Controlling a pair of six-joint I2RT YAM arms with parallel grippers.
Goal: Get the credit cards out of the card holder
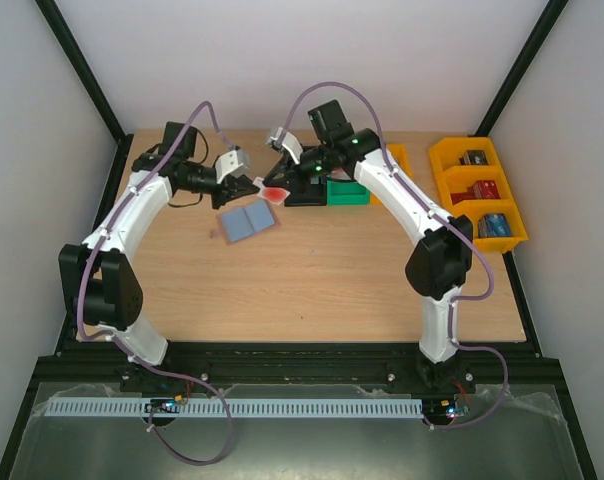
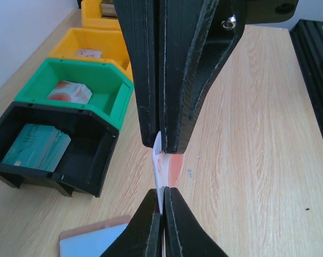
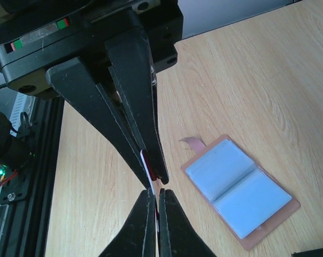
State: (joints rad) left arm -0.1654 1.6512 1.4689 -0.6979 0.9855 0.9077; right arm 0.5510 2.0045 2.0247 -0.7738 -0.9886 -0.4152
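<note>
On the wooden table (image 1: pixel 312 290), nearest the arm bases, the card holder (image 1: pixel 247 224) lies open and flat, with its blue-grey lining up and a pinkish-tan edge showing around it. Just beyond and above it, the left gripper (image 1: pixel 257 187) and right gripper (image 1: pixel 281 183) meet tip to tip. Each has its jaws pinched narrow on one red credit card (image 1: pixel 273 192), which is held edge-on clear of the table. Behind them stand a black bin (image 2: pixel 97 155) holding a stack of teal cards (image 2: pixel 36 147), a green bin (image 1: pixel 348 195) beside it, and yellow bins (image 1: pixel 479 190) farther right.
</note>
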